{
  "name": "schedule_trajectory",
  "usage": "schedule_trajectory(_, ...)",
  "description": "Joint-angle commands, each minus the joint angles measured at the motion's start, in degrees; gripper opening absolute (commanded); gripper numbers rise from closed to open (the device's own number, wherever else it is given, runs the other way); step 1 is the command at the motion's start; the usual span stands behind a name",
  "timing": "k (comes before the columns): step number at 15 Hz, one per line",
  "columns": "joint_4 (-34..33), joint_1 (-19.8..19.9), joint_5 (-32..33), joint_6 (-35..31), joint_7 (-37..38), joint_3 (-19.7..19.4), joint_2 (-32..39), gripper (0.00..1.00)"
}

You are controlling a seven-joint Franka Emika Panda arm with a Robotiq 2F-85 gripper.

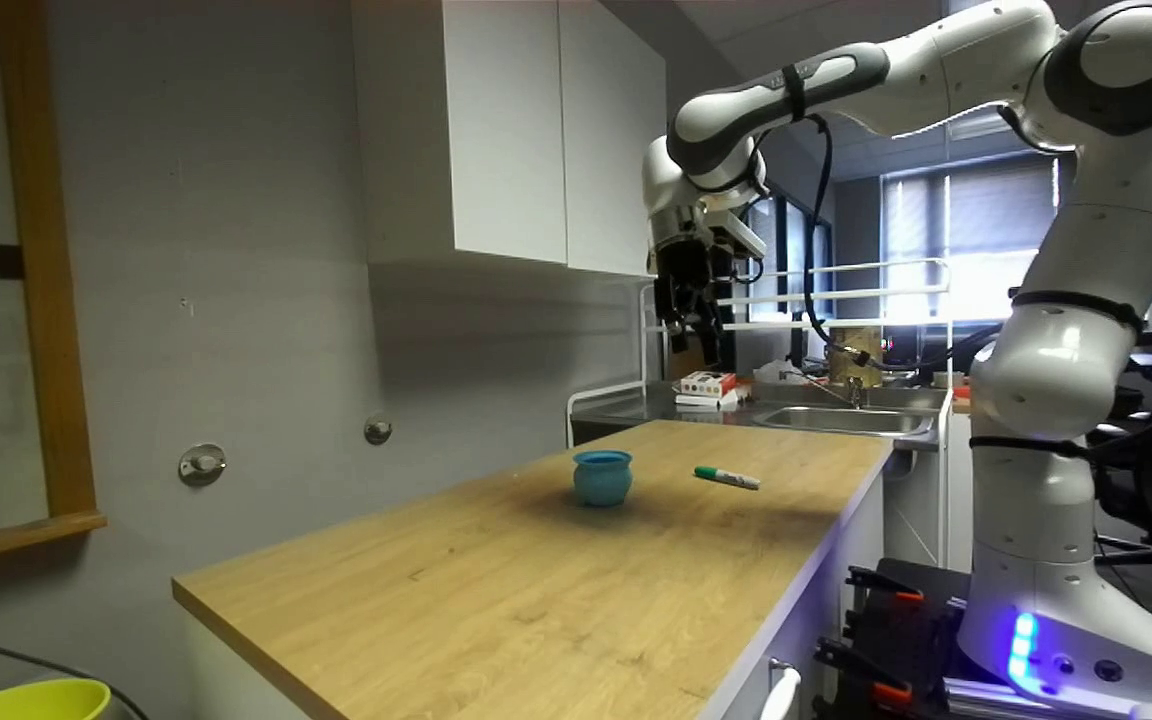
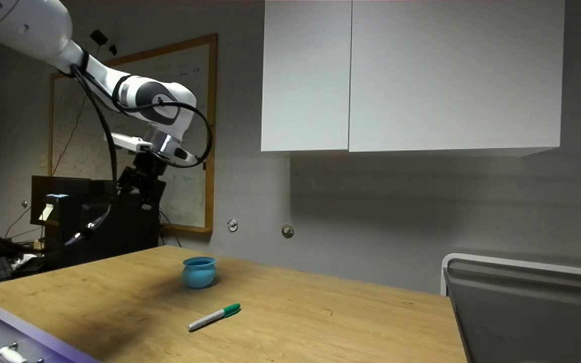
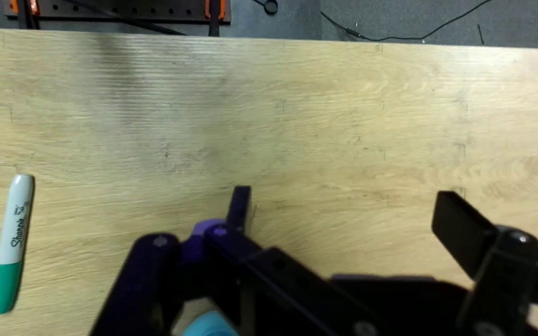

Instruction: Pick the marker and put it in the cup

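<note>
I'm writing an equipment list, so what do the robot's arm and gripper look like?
The arm is glossy white with rounded segments and dark grey joint covers. Black straps wrap it, a black cable loops outside it, and a blue light strip glows on its base. The gripper is black and angular, with jointed fingers.

Wood-grain countertop [image 2: 351, 327]; teal-blue cup [image 2: 198, 276] standing upright on it; green-capped marker [image 2: 214, 318] lying near cup, apart.
</note>
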State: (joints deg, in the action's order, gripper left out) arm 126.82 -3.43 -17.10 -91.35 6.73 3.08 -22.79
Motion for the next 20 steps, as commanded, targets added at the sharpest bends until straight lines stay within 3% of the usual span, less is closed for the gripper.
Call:
schedule_trajectory(1, -2.4, 2.8, 0.8, -1.9, -1.5, -2.5, 3.9, 1.00)
schedule_trajectory(9, -2.6, 8.3, 8.1, -12.7, 1.2, -5.9, 12.7, 1.00)
schedule_trajectory(15, -2.4, 9.6, 17.2, -18.3, 6.4, -6.5, 19.1, 1.00)
schedule_trajectory(20, -3.7, 9.7, 17.8, -19.8, 6.4, -7.8, 23.6, 1.00)
